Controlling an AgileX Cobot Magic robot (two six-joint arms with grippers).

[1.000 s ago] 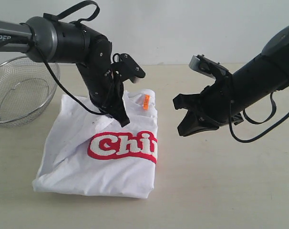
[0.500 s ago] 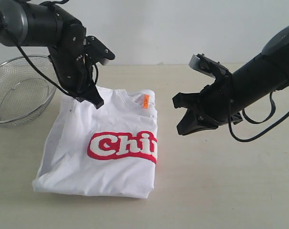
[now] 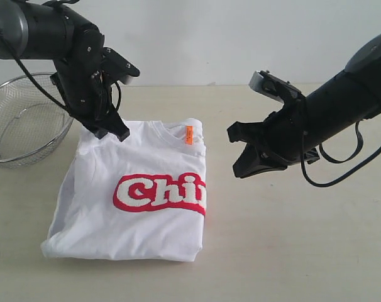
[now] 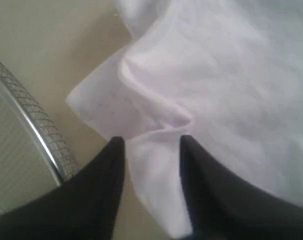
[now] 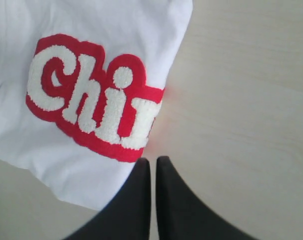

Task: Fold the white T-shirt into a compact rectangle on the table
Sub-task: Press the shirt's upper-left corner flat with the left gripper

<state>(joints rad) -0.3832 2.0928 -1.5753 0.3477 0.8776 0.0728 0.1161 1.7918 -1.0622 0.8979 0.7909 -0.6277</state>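
The white T-shirt (image 3: 134, 214) lies folded into a rough rectangle on the table (image 3: 291, 251), red lettering (image 3: 159, 192) facing up and an orange tag (image 3: 189, 134) at the collar. My left gripper (image 3: 112, 133) hovers at the shirt's back left corner. In the left wrist view its jaws (image 4: 151, 142) stand apart, with a rumpled fold of the white T-shirt (image 4: 216, 75) lying loose beneath them. My right gripper (image 3: 239, 171) hangs above the table just right of the shirt. It is shut and empty (image 5: 152, 162), near the edge of the white T-shirt (image 5: 91, 30).
A silver wire-mesh bowl (image 3: 24, 119) stands at the back left, close to the left arm; its rim (image 4: 36, 125) shows beside the left fingers. Bare table (image 5: 241, 100) extends to the right and front of the shirt. A white wall runs behind.
My left gripper moved left from the collar to the shirt's back left corner and its jaws opened, leaving the cloth lying flatter. The right arm stayed still.
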